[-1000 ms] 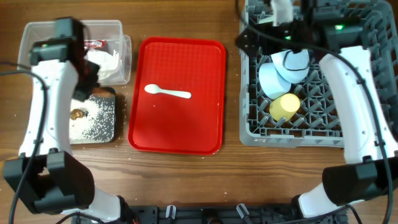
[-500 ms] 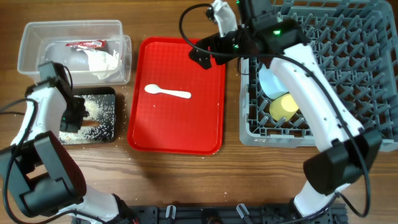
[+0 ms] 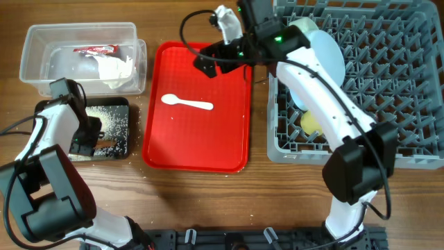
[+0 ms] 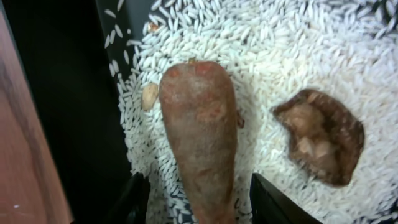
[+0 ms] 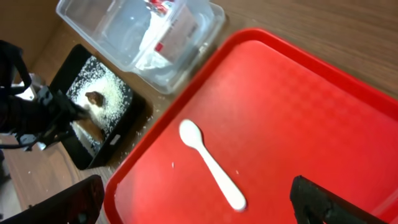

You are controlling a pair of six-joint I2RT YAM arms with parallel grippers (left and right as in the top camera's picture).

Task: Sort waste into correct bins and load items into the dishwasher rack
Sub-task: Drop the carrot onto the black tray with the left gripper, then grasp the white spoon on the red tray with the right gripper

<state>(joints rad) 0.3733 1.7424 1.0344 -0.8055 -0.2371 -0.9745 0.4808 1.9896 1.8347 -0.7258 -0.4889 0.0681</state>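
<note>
Overhead view, supported by both wrist views. White plastic spoon (image 3: 186, 103) lies on the flat red tray (image 3: 229, 146) at mid-bench (image 3: 194, 201); it is the one item seen there. Right end effector (image 3: 207, 66) hangs over the tray's far edge, spread wide and empty. Pale blue plate (image 3: 326, 52) and yellow cup (image 3: 312, 121) stand in the rack at right; the arm hides the bowls. At far left, the clear tub (image 3: 41, 42) holds the red-and-white wrapper (image 3: 97, 50) and napkin (image 3: 114, 68). The black tray (image 3: 118, 149) holds rice crumbs (image 4: 298, 56), brown lump (image 4: 320, 140) and sausage-like piece (image 4: 202, 137). Left end effector (image 3: 84, 137) is parted, straddling that piece without gripping it. Sorting appears done; racking the spoon is judged to be left.
</note>
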